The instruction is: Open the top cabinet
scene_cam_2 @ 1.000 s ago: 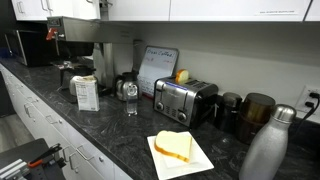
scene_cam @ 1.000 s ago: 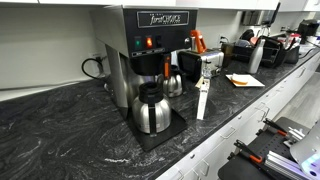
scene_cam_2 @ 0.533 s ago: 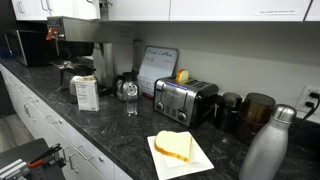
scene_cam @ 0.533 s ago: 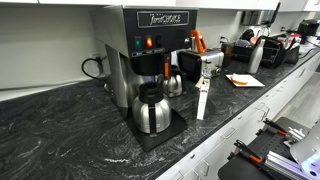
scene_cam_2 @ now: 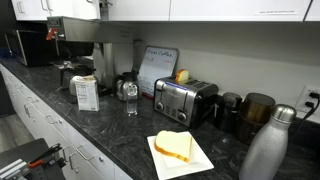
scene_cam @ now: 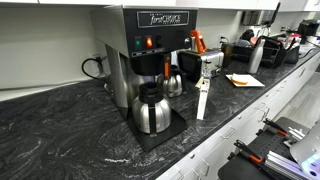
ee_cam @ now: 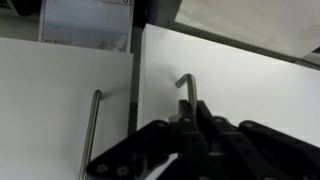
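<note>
The end effector (ee_cam: 190,128) sits at the handle (ee_cam: 187,95) of the top cabinet (ee_cam: 240,80), above the bench's (scene_cam_2: 125,135) back edge; clamped or apart, I cannot tell. A loose hold could slip off the thin bar

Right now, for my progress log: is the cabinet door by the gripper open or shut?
Slightly open: in the wrist view the cabinet door sits at an angle to the neighbouring door, with a dark gap between them.
</note>
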### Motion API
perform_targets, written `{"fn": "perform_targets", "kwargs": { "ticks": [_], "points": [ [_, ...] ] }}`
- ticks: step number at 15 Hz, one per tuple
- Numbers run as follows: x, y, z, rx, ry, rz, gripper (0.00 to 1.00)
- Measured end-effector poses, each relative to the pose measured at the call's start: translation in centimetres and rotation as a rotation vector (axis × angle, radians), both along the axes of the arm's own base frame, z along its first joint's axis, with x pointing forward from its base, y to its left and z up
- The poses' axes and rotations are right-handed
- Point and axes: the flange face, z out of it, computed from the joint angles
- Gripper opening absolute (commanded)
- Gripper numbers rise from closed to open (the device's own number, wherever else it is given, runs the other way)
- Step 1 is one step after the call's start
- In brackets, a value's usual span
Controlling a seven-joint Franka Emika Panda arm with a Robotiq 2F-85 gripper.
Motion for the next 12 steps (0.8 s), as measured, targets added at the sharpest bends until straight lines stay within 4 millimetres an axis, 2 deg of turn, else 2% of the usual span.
{"fn": "perform_targets", "kwargs": {
  "ticks": [5, 12],
  "points": [
    [-1.1, 0.7, 0.1, -0.006, 0.003, -0.012, 0.02],
    [-7.3, 3.6, 0.5, -0.026, 0.032, -0.068, 0.02]
  ]
}}
